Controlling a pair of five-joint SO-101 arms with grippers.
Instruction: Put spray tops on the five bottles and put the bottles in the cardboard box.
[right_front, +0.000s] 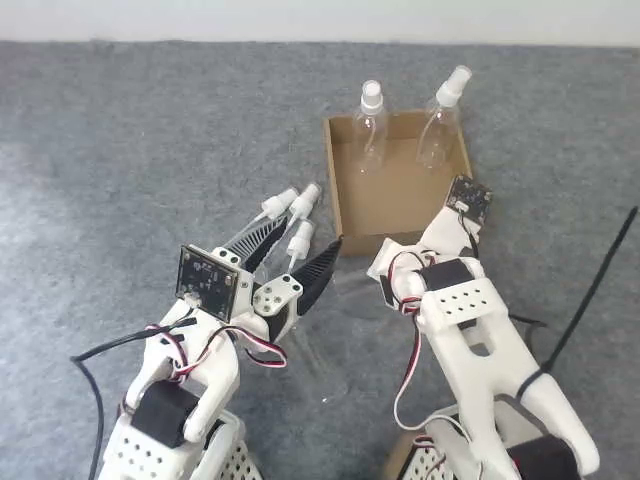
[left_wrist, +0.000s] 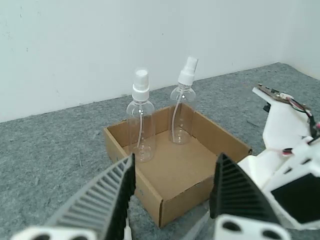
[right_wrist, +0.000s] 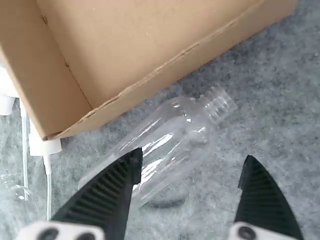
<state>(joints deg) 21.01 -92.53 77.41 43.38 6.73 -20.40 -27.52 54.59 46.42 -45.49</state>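
Note:
The cardboard box (right_front: 335, 200) sits at the far middle of the carpet. Two clear bottles with white spray tops (right_front: 370, 130) (right_front: 440, 125) stand along its back wall, also seen as bottles (left_wrist: 141, 125) (left_wrist: 182, 110) from the left wrist. Three loose spray tops (right_front: 290, 205) lie left of the box. My left gripper (right_front: 310, 232) (left_wrist: 172, 195) is open above them, holding nothing. My right gripper (right_wrist: 194, 157) is open just over an uncapped clear bottle (right_wrist: 175, 135) (right_front: 355, 285) lying beside the box's near corner (right_wrist: 65, 85).
Grey carpet covers the whole table. The right arm's white body (right_front: 455, 300) (left_wrist: 285, 150) stands close to the box's near right corner. A spray top with its tube (right_wrist: 42, 147) lies by the box corner. Part of another clear bottle (right_wrist: 10, 192) lies beside it.

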